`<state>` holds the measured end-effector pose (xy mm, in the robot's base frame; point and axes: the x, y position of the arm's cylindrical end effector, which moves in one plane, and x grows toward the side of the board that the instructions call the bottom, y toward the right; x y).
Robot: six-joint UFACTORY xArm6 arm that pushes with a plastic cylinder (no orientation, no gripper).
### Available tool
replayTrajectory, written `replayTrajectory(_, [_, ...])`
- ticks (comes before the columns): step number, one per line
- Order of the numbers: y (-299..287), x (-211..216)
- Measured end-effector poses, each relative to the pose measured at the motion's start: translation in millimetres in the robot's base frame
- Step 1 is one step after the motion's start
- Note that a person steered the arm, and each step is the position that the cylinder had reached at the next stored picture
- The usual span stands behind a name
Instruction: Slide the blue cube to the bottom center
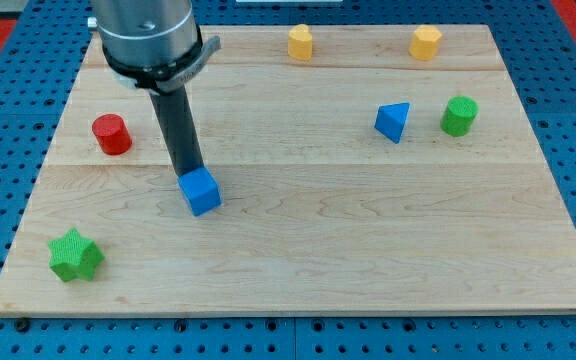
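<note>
We are losing sight of my tip (190,172) where the straight dark rod is meeting the top of the small blue cube (201,192); the cube's upper back edge is covering the very end, so we cannot tell whether the two are touching. The view's top edge is cutting off the grey metal arm housing (148,35) above the rod. That housing is hiding part of the pale wooden board (368,240) near its top left corner. The view's bottom edge is clipping the blue perforated table (288,340) below the board.
</note>
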<state>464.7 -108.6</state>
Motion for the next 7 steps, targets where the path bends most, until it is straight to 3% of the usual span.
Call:
replayTrajectory(1, [9.5, 28.8])
replayTrajectory(3, [-34.7, 64.3])
replayTrajectory(5, [48.5, 60.1])
replayTrajectory(7, [60.8, 46.5])
